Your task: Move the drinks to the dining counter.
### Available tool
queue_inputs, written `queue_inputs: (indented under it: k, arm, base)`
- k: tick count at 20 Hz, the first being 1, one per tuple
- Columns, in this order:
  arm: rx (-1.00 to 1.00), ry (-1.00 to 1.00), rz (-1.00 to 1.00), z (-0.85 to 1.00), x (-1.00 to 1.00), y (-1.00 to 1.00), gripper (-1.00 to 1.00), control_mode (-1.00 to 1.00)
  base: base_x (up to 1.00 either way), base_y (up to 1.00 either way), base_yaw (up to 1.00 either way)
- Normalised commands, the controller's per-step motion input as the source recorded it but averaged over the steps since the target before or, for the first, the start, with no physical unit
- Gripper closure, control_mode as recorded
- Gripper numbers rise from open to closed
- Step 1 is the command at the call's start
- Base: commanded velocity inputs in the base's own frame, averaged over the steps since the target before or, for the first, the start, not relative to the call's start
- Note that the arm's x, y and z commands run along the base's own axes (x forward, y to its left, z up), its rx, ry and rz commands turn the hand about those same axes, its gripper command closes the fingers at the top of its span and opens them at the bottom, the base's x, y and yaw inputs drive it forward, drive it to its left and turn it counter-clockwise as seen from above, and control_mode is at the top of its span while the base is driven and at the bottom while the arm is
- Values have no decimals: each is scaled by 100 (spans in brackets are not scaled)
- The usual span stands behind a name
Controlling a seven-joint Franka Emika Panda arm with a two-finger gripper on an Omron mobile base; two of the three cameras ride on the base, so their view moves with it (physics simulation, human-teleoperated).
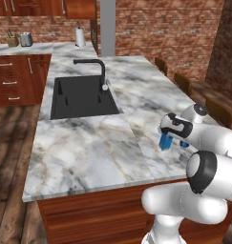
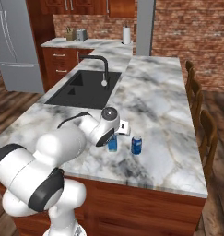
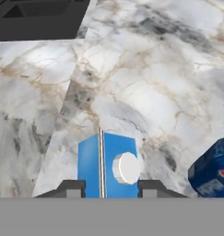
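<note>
Carton: blue carton (image 3: 106,166) stands upright, long axis vertical, white cap (image 3: 126,168) facing up, apparently resting on the marble surface (image 1: 89,152).
Fingers: fingers (image 3: 72,189) clamped on carton's sides.
Can: blue-and-white can (image 2: 137,145) upright just beside.
Room: black sink (image 1: 81,95), brick wall (image 1: 155,28).

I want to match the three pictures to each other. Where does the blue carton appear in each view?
Left base view: blue carton, right of centre, under the gripper.
Right base view, centre, left of the can.
Hand view, bottom centre, between the fingertips.
Shared landmark: black sink.
</note>
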Motion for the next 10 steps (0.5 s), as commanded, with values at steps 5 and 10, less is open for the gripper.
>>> queue_inputs:
  k: [5, 10]
  arm:
    - [0, 0, 0, -9, 16, -2, 100, -100]
    - [0, 0, 0, -7, 12, -7, 100, -100]
  base:
    - [0, 0, 0]
    - [0, 0, 0]
